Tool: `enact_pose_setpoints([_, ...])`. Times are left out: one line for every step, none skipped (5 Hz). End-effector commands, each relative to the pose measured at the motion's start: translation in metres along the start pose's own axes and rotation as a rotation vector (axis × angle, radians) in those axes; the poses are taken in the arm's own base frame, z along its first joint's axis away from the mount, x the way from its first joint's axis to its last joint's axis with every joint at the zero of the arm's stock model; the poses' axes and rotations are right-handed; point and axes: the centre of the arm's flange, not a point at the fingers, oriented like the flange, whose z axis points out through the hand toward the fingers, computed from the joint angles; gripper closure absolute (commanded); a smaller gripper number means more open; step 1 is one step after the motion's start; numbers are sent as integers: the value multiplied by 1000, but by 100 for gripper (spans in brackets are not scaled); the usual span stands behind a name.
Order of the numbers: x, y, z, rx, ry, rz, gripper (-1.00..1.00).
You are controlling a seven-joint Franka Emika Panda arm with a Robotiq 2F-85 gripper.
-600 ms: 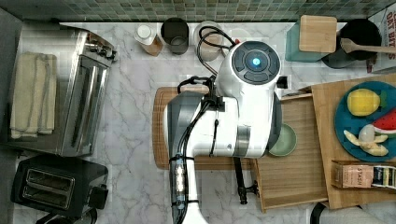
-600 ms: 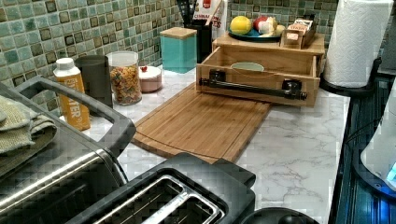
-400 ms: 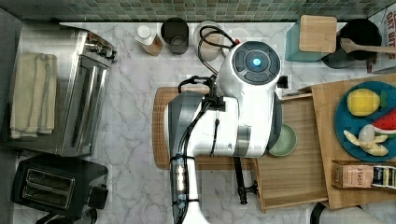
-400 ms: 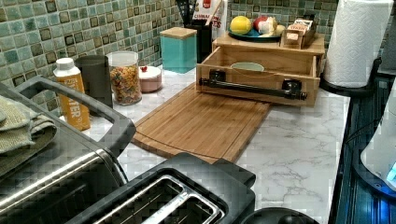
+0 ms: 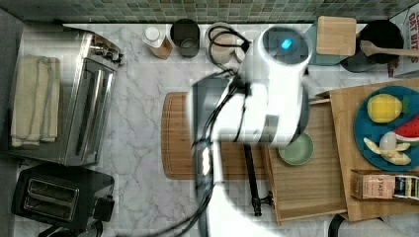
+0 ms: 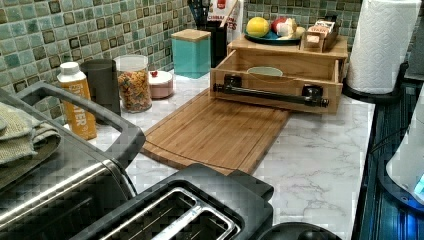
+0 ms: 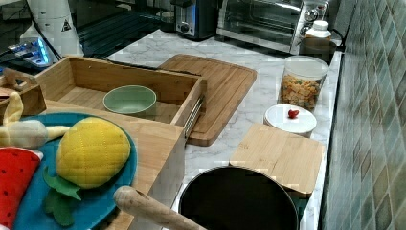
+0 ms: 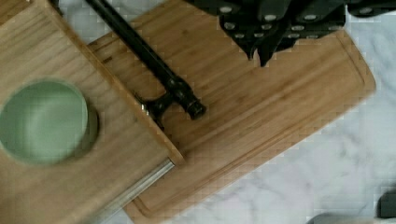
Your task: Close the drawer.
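Note:
The drawer point(image 5: 306, 192) is a shallow light-wood box standing pulled out from under the wooden slab, over the cutting board. Its black bar handle point(image 5: 253, 182) runs along the front edge, seen too as the handle point(image 6: 272, 93) and the handle point(image 8: 154, 60). A green bowl point(image 8: 43, 120) sits inside the drawer point(image 7: 119, 76). My gripper point(image 8: 260, 56) hangs above the cutting board point(image 8: 280, 116), apart from the handle, fingers shut with nothing between them. In the top view my white arm point(image 5: 276, 94) is blurred and covers the drawer's back corner.
The wooden top slab point(image 5: 346, 113) carries a blue plate point(image 5: 390, 128) of toy fruit and a tea box point(image 5: 383, 183). A teal canister point(image 6: 191, 50), a jar point(image 6: 134, 82), a bottle point(image 6: 77, 106), a toaster oven point(image 5: 64, 113) and a black toaster point(image 5: 54, 197) ring the counter. A paper towel roll point(image 6: 382, 42) stands beside the drawer.
My arm has swung toward the top view's upper right and shows blurred. The drawer, its handle and the bowl stay where they were.

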Motion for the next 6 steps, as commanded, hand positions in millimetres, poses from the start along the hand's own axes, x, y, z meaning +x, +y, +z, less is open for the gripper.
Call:
enact_pose_setpoints([154,361,-13,115,233,-40,100])
enact_pose_setpoints([156,354,-25,75,201,-11,100])
enact_pose_setpoints([156,354,-25,75,200,-11,100])
enact_pose_setpoints([156,354,-25,75,201,-11,100])
enact_pose_setpoints([156,354,-25,75,200,-11,100])
enact_pose_setpoints([156,354,-25,75,201,-11,100])
